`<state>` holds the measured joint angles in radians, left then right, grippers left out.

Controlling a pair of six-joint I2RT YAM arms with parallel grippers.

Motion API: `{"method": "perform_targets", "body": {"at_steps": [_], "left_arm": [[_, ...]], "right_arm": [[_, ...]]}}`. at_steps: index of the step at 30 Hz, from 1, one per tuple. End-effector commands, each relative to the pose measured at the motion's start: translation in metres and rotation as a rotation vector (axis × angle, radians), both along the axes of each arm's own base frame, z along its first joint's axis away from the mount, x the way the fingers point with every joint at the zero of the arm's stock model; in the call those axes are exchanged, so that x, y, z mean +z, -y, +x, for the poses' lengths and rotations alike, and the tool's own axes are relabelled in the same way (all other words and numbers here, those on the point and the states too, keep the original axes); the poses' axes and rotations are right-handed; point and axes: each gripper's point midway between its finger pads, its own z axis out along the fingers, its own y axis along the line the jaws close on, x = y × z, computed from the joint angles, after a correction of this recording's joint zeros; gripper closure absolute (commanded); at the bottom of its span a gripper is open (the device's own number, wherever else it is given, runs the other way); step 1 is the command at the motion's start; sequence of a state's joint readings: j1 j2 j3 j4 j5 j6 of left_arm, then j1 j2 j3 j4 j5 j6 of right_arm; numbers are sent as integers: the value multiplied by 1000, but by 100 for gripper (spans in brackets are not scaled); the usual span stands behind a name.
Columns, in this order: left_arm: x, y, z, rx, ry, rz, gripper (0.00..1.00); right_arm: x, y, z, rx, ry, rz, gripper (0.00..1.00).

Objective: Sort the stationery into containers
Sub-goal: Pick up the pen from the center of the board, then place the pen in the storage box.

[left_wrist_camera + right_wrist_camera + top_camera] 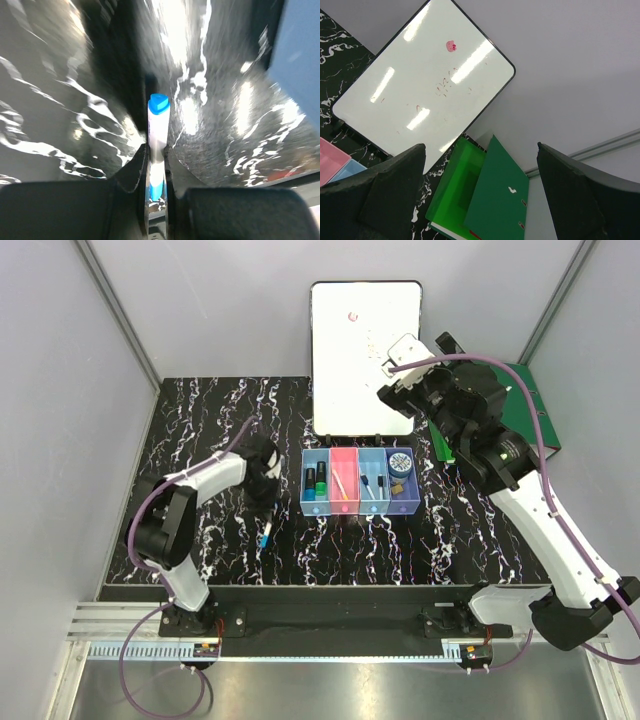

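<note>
My left gripper point(268, 508) is shut on a slim white pen with a blue end point(263, 535), low over the black marbled table, left of the containers point(360, 508). In the left wrist view the pen point(157, 130) runs out between the fingers point(135, 167) of the left gripper point(156, 152), blue cap pointing away. The four joined bins hold a green-black marker point(322, 480), slim pens point(342, 485), a round blue tape roll point(401, 462) and a tan block point(397, 488). My right gripper point(418, 370) hangs high at the back right, open and empty; its fingers point(395, 185) frame the green binder.
A large white board point(362, 355) lies behind the bins; in the right wrist view the board point(425, 85) shows at the upper left. A green binder point(545, 420) lies at the back right under the right arm, and the binder point(495, 195) stands partly open. Grey walls close in the sides.
</note>
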<state>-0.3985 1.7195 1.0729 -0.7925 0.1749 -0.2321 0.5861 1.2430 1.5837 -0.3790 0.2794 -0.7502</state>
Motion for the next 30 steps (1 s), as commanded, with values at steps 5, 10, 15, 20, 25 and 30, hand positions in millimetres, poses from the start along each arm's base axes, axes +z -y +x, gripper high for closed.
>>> {"method": "perform_targets", "body": {"at_steps": [5,10,15,20,25,30], "left_arm": [[87,26,57,-25,232,-171,100],[140,39,87,-27,332,-254,100],[166,56,107,-13,361,-330,100],[166,88,125,40,279,-441,100],[162,122,134,28,261,-510,100],[160,153,133,-2,254,-541,100]], "right_arm": [[10,9,-1,-32,35,26,0],[8,8,-1,-32,34,16,0],[8,7,0,-29,36,9,0],[6,10,1,-38,40,1,0],[-1,12,2,-51,35,-8,0],[-2,13,3,-58,35,-8,0]]}}
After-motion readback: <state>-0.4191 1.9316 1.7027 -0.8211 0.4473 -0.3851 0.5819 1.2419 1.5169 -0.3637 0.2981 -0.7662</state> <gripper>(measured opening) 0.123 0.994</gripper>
